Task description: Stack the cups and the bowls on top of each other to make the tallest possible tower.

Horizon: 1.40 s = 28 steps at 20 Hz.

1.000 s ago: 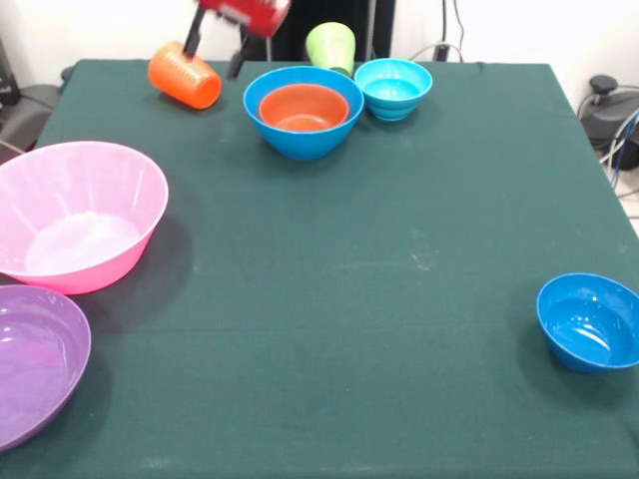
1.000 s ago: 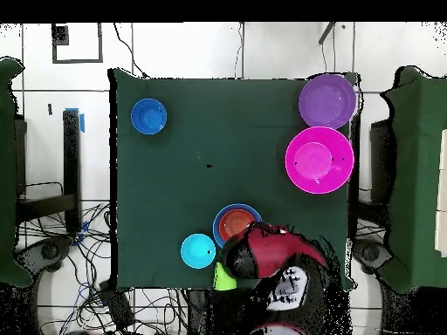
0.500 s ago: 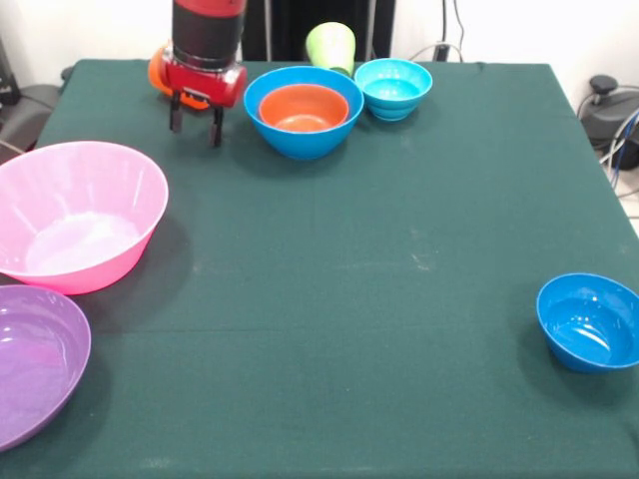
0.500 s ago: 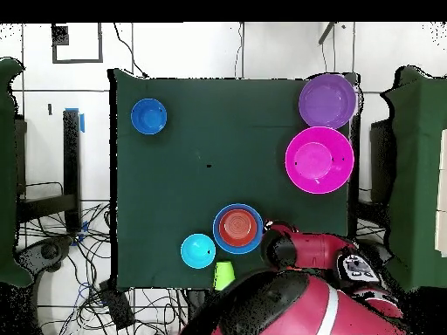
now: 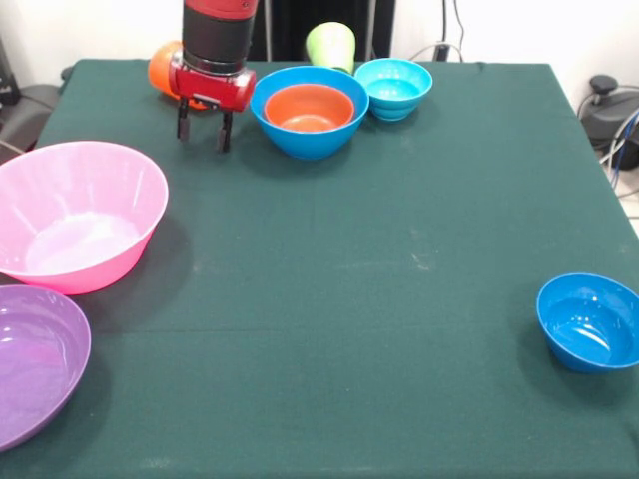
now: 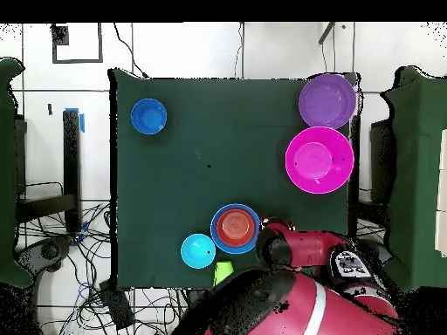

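A lab: cable tangles (image 6: 79, 235) on tiled floor around green-clothed table (image 5: 399, 249).

Six bowls (image 5: 589, 321) and two cups (image 5: 330, 45) sit on one table (image 5: 399, 230).

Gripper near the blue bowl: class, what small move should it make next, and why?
Probably move back toward the orange cup lying behind it. The gripper hangs open and empty over bare cloth beside the blue bowl, which already holds the orange bowl; that cup is the nearest loose piece.

table (image 5: 399, 239): green cloth | on it: pink bowl (image 5: 75, 215), purple bowl (image 5: 30, 359), blue bowl (image 5: 305, 135), cyan bowl (image 5: 393, 88), dark blue bowl (image 5: 589, 321), green cup (image 5: 330, 45), orange cup (image 5: 162, 68)
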Tool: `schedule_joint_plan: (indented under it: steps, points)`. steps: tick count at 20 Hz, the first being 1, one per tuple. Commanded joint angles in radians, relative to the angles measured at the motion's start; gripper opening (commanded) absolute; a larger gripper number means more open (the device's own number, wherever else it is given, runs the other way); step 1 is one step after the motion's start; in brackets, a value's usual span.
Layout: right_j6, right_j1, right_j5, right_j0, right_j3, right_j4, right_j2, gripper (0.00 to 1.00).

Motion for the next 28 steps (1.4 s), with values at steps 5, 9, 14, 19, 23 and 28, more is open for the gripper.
schedule_joint_plan:
  steps: [5, 9, 14, 19, 23, 28]
  points:
    - [-0.206, -0.109, 0.263, -0.119, 0.018, -0.074, 0.358, 1.00]
    - [-0.301, -0.201, 0.399, -0.205, 0.060, -0.049, 0.445, 1.00]
    - [-0.338, -0.264, 0.504, -0.258, 0.079, -0.049, 0.507, 1.00]
    - [-0.326, -0.284, 0.540, -0.289, 0.090, -0.071, 0.545, 1.00]
    - [-0.308, -0.280, 0.544, -0.302, 0.090, -0.094, 0.562, 1.00]
    - [-0.304, -0.280, 0.555, -0.319, 0.091, -0.104, 0.582, 1.00]
